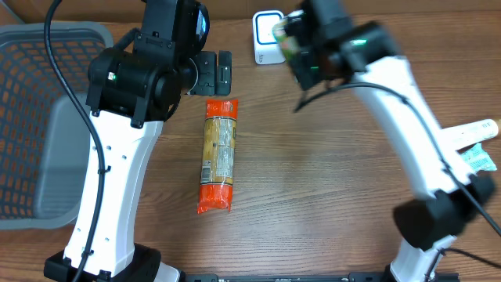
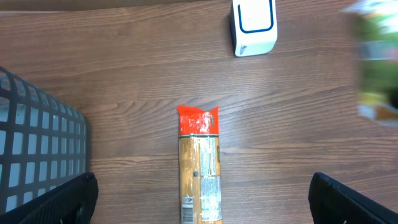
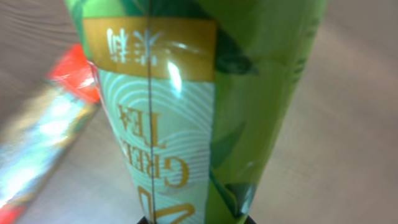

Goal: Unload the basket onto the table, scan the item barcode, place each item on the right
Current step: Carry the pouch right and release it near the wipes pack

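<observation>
Overhead, the right end effector (image 1: 301, 51) is clenched on a green tea pouch (image 3: 186, 112) just beside the white scanner (image 1: 266, 39) on the tabletop (image 1: 329, 180), while the left end effector (image 1: 214, 73) hangs released above an orange pack (image 1: 218, 155).

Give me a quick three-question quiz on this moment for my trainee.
1. True or false: the right gripper is shut on the green tea pack.
2. The pasta pack lies: A) in the basket; B) flat on the table; C) on the scanner.
3. Fill in: the left gripper has its jaws ____.
Key: 1 true; 2 B; 3 open.
</observation>
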Available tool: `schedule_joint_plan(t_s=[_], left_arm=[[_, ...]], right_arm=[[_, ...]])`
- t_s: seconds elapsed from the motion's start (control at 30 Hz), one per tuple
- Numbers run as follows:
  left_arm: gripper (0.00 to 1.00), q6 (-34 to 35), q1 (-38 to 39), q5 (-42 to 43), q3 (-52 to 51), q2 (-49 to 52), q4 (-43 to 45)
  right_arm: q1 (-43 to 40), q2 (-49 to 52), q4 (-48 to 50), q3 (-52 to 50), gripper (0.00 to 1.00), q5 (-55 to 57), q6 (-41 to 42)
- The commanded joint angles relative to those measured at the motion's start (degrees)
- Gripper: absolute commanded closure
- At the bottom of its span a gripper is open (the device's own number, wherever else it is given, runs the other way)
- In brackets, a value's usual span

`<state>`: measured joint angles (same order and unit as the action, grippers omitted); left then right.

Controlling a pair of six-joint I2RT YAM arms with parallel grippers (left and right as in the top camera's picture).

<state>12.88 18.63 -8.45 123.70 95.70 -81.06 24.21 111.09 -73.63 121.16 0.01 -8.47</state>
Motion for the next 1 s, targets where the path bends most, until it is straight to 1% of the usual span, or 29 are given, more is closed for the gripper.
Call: schedule_joint_plan(t_s=[0.0,0.03,0.07,0.1,0.2,0.27,0.37,0.53,0.63,0.7,0.77,0.8,0.83,0.97], left_arm=[[0.00,-1.1,-0.2,-0.5,0.2,0.2,0.1],[0.00,-1.1,-0.2,-0.5,0.2,0.2,0.1],[0.00,-1.1,-0.2,-0.5,0.2,0.2,0.1],[0.00,-1.1,-0.2,-0.5,0.2,0.2,0.1],[0.00,-1.1,-0.2,-0.5,0.2,0.2,0.1],[0.00,-1.1,-0.2,-0.5,0.2,0.2,0.1],[0.00,-1.1,-0.2,-0.5,0.2,0.2,0.1],[0.00,-1.1,-0.2,-0.5,0.2,0.2,0.1],[0.00,-1.1,-0.2,-0.5,0.2,0.2,0.1],[0.00,-1.1,-0.2,-0.5,0.2,0.2,0.1],[0.00,-1.1,-0.2,-0.5,0.2,0.2,0.1],[0.01,-1.1,-0.2,-0.5,0.2,0.2,0.1],[0.00,-1.1,-0.2,-0.5,0.2,0.2,0.1],[0.00,-1.1,-0.2,-0.5,0.2,0.2,0.1]], right_arm=[[-7.0,-1.0,-6.4,0.9,0.96,-11.6,13.6],[-10.8,-0.7,-7.8,-1.1,0.96,-11.6,17.6],[-12.6,-0.7,-7.5,-2.6,0.96,-11.6,19.8],[-16.0,-0.7,-5.7,-5.9,0.96,-10.3,24.4],[-21.7,-0.7,-1.5,-12.4,0.96,-4.2,36.7],[-25.0,-0.7,1.8,-16.9,0.96,-1.4,43.3],[-30.1,-0.7,8.2,-24.4,0.96,-0.5,49.1],[-36.5,-0.7,18.4,-34.6,0.96,-0.5,53.5],[-39.6,-0.7,23.4,-38.7,0.95,-0.5,53.7],[-41.2,-0.7,26.3,-40.4,0.87,-0.5,53.7],[-42.4,-0.7,28.1,-40.9,0.83,-0.5,53.6],[-42.9,-0.7,28.7,-40.9,0.79,-0.5,53.6],[-43.2,-0.7,29.1,-40.9,0.73,-0.5,53.6],[-43.8,-0.7,29.2,-40.9,0.71,-0.5,52.6]])
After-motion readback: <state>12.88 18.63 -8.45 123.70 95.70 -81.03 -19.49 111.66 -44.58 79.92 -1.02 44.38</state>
